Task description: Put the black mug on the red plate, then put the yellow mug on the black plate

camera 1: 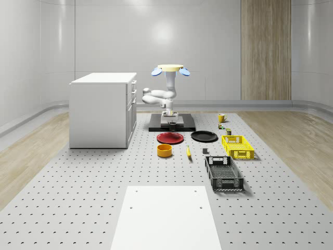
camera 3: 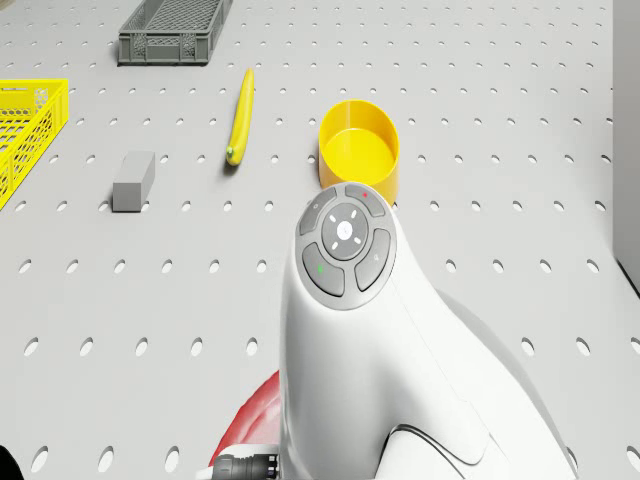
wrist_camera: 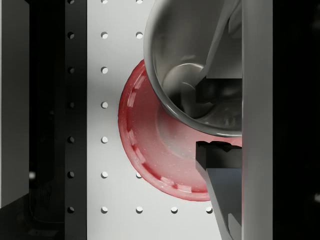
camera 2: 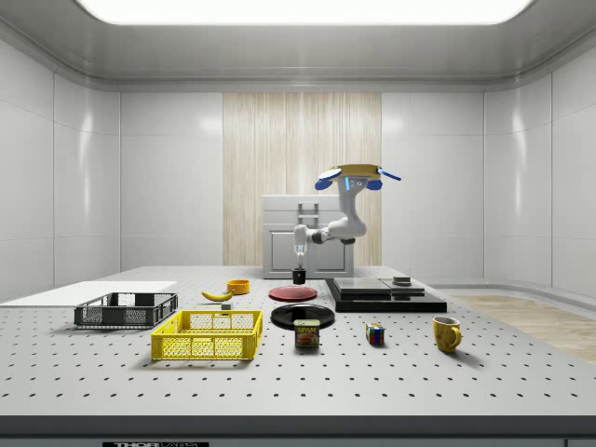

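- Carrying the black mug (camera 2: 299,276) to the red plate (camera 1: 170,138) is judged to be the step in hand; the mug is seen in the side view hanging below the pincer (camera 2: 299,264), clear of the surface (camera 1: 104,177), above the plate's far edge.
- The pincer is clenched on the black mug: in the wrist view one finger is seen inside the mug's rim (wrist_camera: 170,90) and the other outside the wall, with the red plate lying partly beneath it.
- The drone (camera 1: 170,69) is seen hovering above the black platform (camera 1: 171,125) behind the plates, with the arm reaching down and forward.
- The mug should be brought further over the plate's middle before it is lowered, since the plate is seen off to one side of the mug in the wrist view.
- The mug should be kept upright and set down gently, and the grip released only once the base rests flat, so that tipping off the raised rim is avoided.
- The yellow mug (camera 1: 221,118) stands well apart from the black plate (camera 1: 204,136); it is left for the second step.
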